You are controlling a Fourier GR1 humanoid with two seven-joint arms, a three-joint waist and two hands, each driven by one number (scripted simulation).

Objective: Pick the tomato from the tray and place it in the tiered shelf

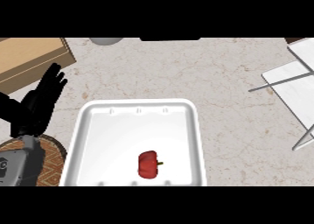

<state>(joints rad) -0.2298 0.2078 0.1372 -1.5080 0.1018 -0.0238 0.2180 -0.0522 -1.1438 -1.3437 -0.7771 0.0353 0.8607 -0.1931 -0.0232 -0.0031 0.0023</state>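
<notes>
My left hand (35,107) sits at view's left, just beside the tray (114,131), fingers straight, released, grasping nothing. Tomato (148,164) lies inside tray, close to its near edge. Shelf (294,87) well apart, far right.

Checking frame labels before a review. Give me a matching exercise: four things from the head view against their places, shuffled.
Things:
1. tomato
2. tiered shelf
3. left hand
4. brown box

Places:
a. top left of the view
b. at the right edge of the view
c. inside the white tray, towards its near end
d. left of the tray, open, fingers pointing up

Pairs: 1-c, 2-b, 3-d, 4-a
</notes>
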